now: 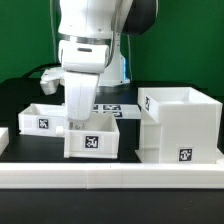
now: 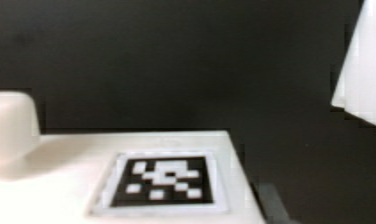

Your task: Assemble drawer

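Just below claw [image 1: 77, 122] — drawer tray [image 1: 95, 146], housing [image 1: 180, 125] beside.

1. arm [image 1: 92, 20]: glossy white shell, rounded bulbous segs, smooth w/ soft grey shading.
2. black section [image 1: 146, 14] at upper joint, ext. view's right; dull, curved.
3. grey band [image 1: 85, 56] rings the wrist between white shells.
4. gripper [image 1: 77, 122]: white boxy body, narrowing to pale fingers.
5. thin dark cable [image 1: 45, 71] by the wrist, ext. view's left; its ends can't be told.
6. wrist view: one finger [image 2: 7, 130], off-white, rounded block, blurred.
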Controlling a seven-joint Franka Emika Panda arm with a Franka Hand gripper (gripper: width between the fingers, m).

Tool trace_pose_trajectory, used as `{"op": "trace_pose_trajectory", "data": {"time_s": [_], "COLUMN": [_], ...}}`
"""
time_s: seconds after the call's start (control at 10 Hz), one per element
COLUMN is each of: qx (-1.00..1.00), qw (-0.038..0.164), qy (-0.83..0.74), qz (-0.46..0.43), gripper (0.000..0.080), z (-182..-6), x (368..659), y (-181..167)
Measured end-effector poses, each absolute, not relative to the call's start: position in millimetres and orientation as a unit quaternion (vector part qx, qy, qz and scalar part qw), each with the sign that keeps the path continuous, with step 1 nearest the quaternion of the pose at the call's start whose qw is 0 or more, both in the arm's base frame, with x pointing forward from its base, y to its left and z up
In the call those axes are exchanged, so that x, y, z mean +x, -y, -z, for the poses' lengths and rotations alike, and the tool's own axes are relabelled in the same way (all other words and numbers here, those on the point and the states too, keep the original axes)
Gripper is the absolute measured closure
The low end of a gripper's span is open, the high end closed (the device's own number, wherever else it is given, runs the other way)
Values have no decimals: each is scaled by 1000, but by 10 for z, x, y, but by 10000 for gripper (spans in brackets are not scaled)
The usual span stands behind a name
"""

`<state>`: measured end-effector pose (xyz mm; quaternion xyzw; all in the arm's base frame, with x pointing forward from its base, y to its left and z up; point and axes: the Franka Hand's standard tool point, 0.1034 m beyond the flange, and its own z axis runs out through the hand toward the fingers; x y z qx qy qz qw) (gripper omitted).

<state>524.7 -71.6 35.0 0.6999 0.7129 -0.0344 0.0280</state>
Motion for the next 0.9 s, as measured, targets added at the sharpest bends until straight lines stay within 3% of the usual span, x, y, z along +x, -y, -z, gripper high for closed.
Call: {"op": "trace_pose_trajectory", "data": {"time_s": [0.9], "qx": [716], "qw": [14], "qy": [-697], "qz": [28], "gripper": [758], "z": [-264], "x": [5302], "y": [197]}}
